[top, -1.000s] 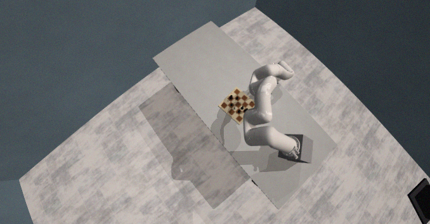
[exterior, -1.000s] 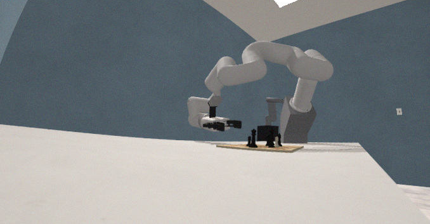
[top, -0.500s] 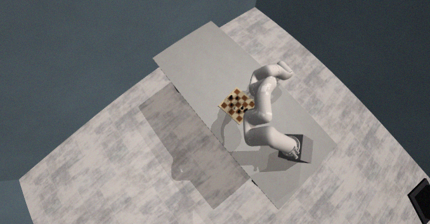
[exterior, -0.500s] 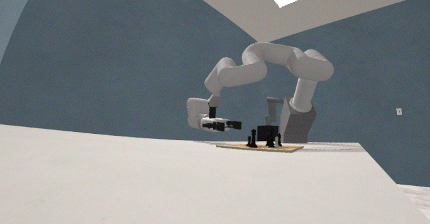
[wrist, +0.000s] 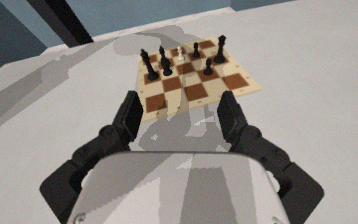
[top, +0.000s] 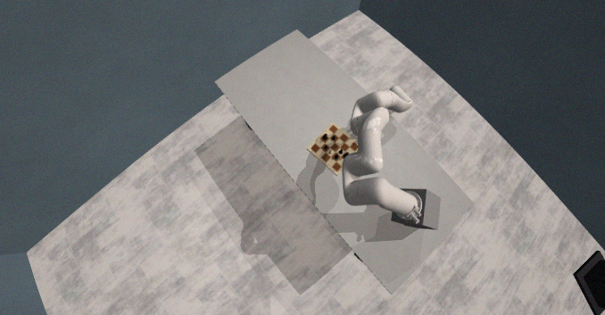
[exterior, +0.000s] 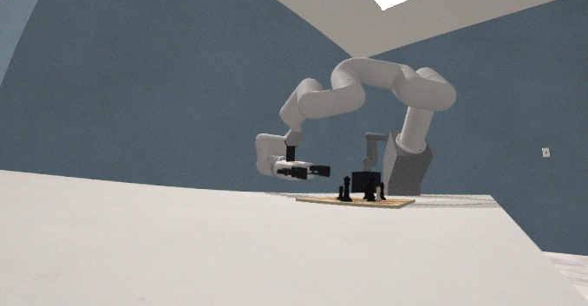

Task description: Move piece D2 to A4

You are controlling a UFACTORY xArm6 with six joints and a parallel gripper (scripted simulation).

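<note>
Top view: chessboard (top: 334, 148) on grey table (top: 285, 90), arm bent over its edge; edge lettering unreadable, so D2 piece not identifiable. Exterior view: gripper (exterior: 318, 171) hangs beside the board (exterior: 390, 203), above the table. Wrist view: fingers spread wide, empty; six black pieces and one white piece (wrist: 180, 53) upright.

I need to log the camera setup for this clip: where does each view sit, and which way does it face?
Top: high overhead, looking down at the grey table, the chessboard and the whole white arm on its dark base.
Exterior: low at table height at the far end, facing along the table toward the arm; the open claw hangs short of the board.
Wrist: behind the claw, looking forward and down; both fingers frame the board's near edge.
Shared: all three show the chessboard and its pieces, but only exterior and wrist make out the single white piece.
</note>
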